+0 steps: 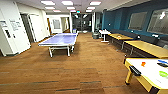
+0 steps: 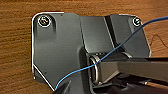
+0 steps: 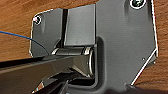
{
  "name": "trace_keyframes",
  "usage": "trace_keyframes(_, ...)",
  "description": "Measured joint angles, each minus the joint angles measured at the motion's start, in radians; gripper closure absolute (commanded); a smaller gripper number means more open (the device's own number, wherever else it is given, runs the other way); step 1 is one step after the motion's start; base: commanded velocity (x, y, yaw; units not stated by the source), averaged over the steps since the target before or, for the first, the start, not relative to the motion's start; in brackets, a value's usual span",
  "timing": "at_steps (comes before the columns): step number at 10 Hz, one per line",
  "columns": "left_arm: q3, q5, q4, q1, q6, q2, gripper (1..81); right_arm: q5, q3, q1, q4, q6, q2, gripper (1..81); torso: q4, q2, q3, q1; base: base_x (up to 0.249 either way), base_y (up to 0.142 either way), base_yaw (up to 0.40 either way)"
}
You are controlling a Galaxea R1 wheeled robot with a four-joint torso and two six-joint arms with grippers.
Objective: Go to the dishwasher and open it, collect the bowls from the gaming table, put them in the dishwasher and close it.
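Head view: gaming table [image 1: 140, 65], white top, yellow edge, at lower right on wooden floor [image 1: 75, 67]; yellow-green bowl [image 1: 163, 73] on it. Gripper states: cannot tell.

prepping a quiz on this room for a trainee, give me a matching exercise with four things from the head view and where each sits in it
Things:
1. table-tennis table
2. gaming table
3. yellow-green bowl
4. white wall

Places:
A. on the white top, near the picture's right edge
B. middle of the room, left of centre, on the wooden floor
C. along the left side of the picture
D. lower right corner, with a yellow edge

Pairs: 1-B, 2-D, 3-A, 4-C
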Motion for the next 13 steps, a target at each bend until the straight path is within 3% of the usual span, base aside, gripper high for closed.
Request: trace_keyframes(13, 0.012, 0.001, 0.001, -0.011, 0.0, -0.013, 1.0, 0.0, 0.0, -0.005, 0.0, 0.0, 0.002, 1.0, 0.0, 0.0, 0.0, 0.0, 0.0, 0.0, -0.329)
